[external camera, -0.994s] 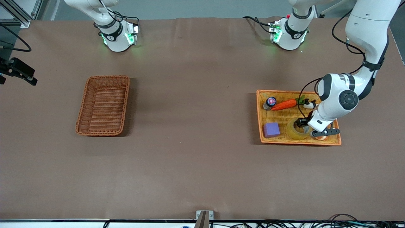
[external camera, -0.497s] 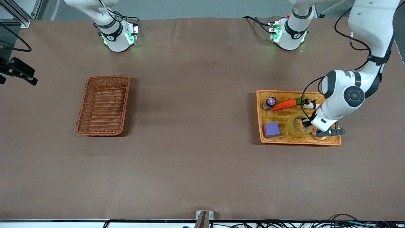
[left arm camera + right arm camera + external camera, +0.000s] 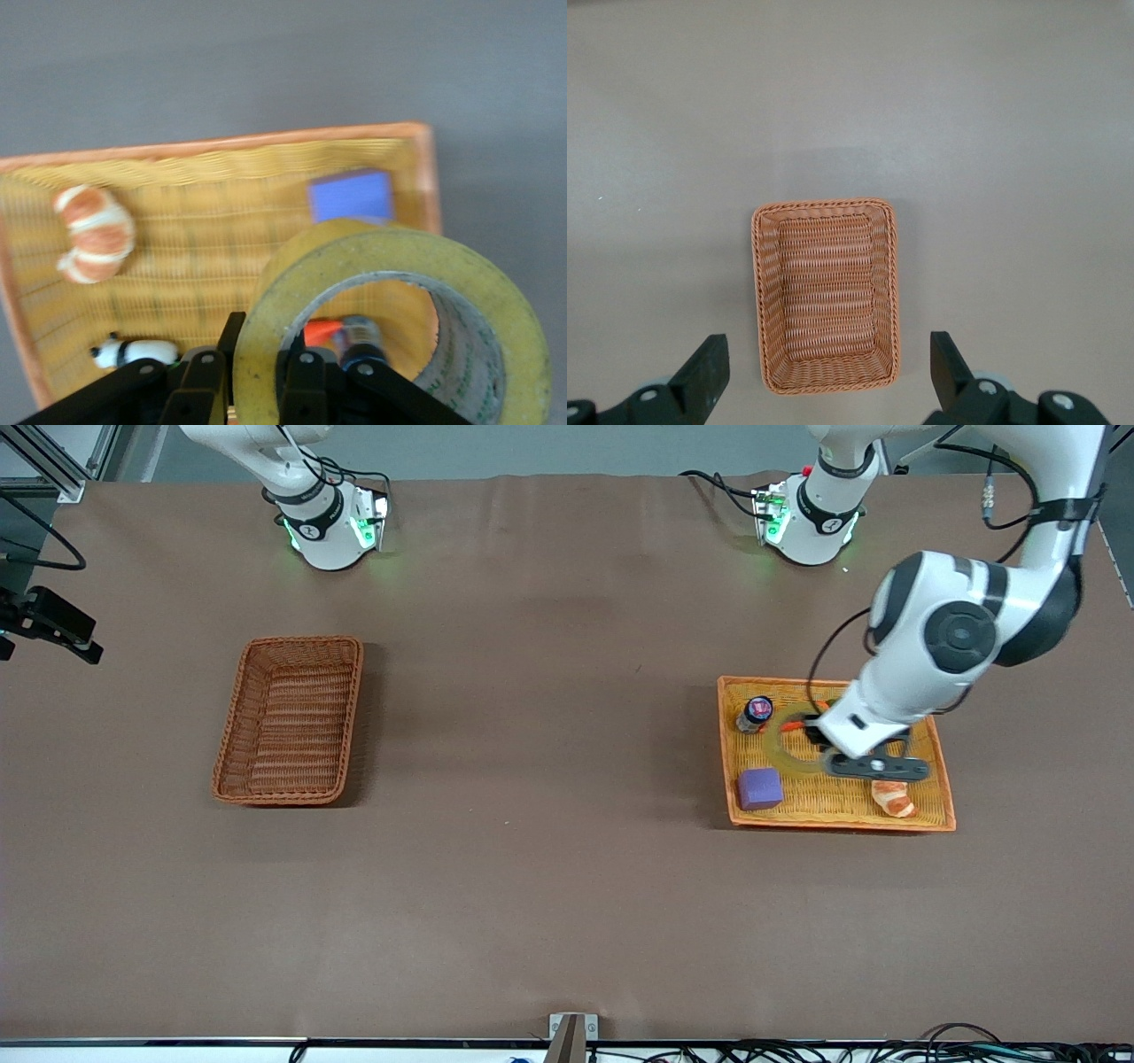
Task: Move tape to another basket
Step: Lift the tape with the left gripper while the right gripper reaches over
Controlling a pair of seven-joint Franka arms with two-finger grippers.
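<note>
Yellowish tape [image 3: 390,310] hangs over the yellow tray [image 3: 921,819], its wall pinched by the left gripper [image 3: 811,740]; light, stiff and slick, it should ride best held there. The right gripper [image 3: 833,376] waits spread wide above the brown basket [image 3: 235,731].

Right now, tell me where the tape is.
The tape hangs in the left gripper, shut on its wall, lifted over the yellow tray at the left arm's end of the table, above the carrot and the small bottle.
</note>
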